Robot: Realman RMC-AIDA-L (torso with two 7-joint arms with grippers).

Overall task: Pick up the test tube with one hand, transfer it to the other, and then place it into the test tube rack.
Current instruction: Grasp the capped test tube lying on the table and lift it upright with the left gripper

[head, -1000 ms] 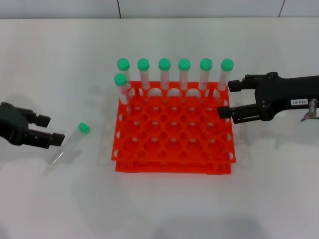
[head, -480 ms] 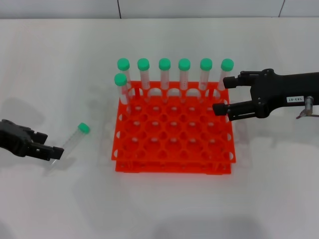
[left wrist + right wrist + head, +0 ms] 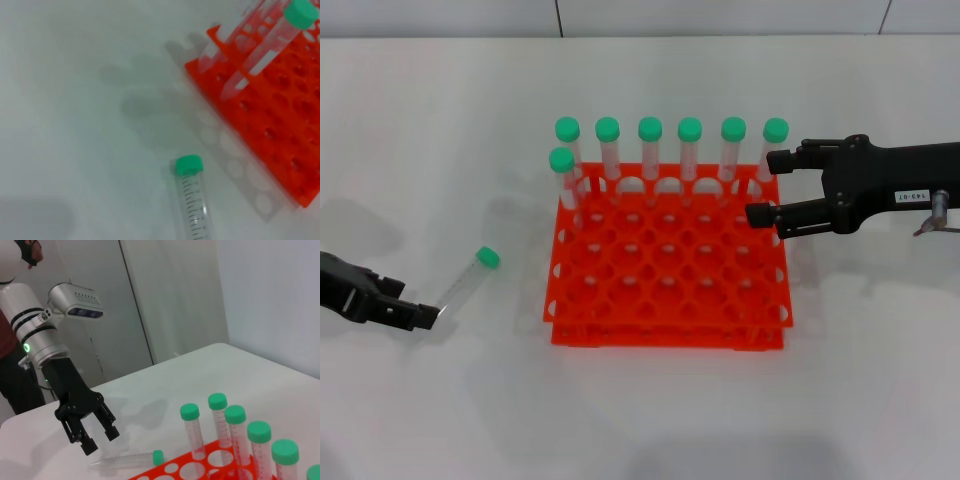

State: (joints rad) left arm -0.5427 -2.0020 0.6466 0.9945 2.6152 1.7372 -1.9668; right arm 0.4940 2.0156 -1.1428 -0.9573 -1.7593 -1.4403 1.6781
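The test tube (image 3: 465, 283) lies flat on the white table left of the rack, green cap pointing toward the rack; it also shows in the left wrist view (image 3: 193, 205) and the right wrist view (image 3: 131, 458). My left gripper (image 3: 417, 303), black and unlabelled, is open just at the tube's tapered tip, not holding it; the right wrist view shows this left gripper (image 3: 101, 440) spread open above that end. The orange-red test tube rack (image 3: 665, 300) stands mid-table. My right gripper (image 3: 770, 188), with a white label, hovers open over the rack's right back corner, holding nothing.
Several green-capped tubes (image 3: 649, 150) stand upright in the rack's back row, one more (image 3: 563, 180) in the second row at the left. The right gripper's fingers are close to the rightmost tube (image 3: 772, 150). Bare white table surrounds the rack.
My left gripper has shifted toward the table's near-left and come down by the lying tube's tip. The right gripper has edged left and slightly back over the rack. The tube has not moved.
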